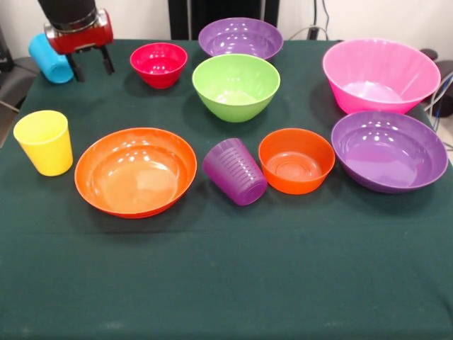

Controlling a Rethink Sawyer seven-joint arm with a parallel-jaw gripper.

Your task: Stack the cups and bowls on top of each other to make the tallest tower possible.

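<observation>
My gripper [90, 67] hangs open and empty over the table's far left corner. The blue cup [49, 58] lies on its side just left of it. The yellow cup [44, 142] stands upright at the left. The purple cup [235, 171] lies tilted in the middle, between the wide orange bowl [136, 171] and the small orange bowl [296, 161]. The small red bowl [158, 64], green bowl [236, 86], far purple bowl [241, 37], pink bowl [381, 74] and near purple bowl [389, 150] all sit apart, mouths up. Nothing is stacked.
A dark green cloth [226, 283] covers the table, with a wide bare strip along the near edge. Cables [311, 30] run behind the far edge at the right. A dark object [444, 85] sits off the table's right edge.
</observation>
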